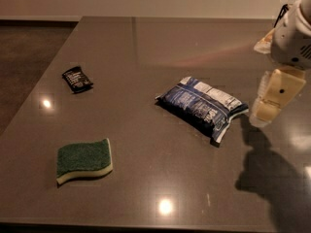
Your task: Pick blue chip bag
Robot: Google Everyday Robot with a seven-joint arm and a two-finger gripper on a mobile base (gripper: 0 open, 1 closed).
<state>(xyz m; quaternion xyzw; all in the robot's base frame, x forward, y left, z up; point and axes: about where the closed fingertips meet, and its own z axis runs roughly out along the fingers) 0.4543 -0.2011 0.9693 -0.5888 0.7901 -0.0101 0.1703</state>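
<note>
The blue chip bag [201, 106] is lying flat on the grey worktop [146, 47], a little right of the middle. It is sitting at a diagonal, with one crimped white end pointing toward the near right corner. Nothing is touching it.

The end effector [261, 114] is hanging by the right edge of the worktop, pointing downward, just beside the bag's right end and apart from it. It is open. It is gripping nothing. The white arm [294, 38] above it is reaching in from the far right corner, and its shadow [272, 174] is falling toward the near right corner.

A small black packet [77, 79] is lying near the left edge, well apart from the bag. A green sponge [83, 160] is resting toward the near left corner.
</note>
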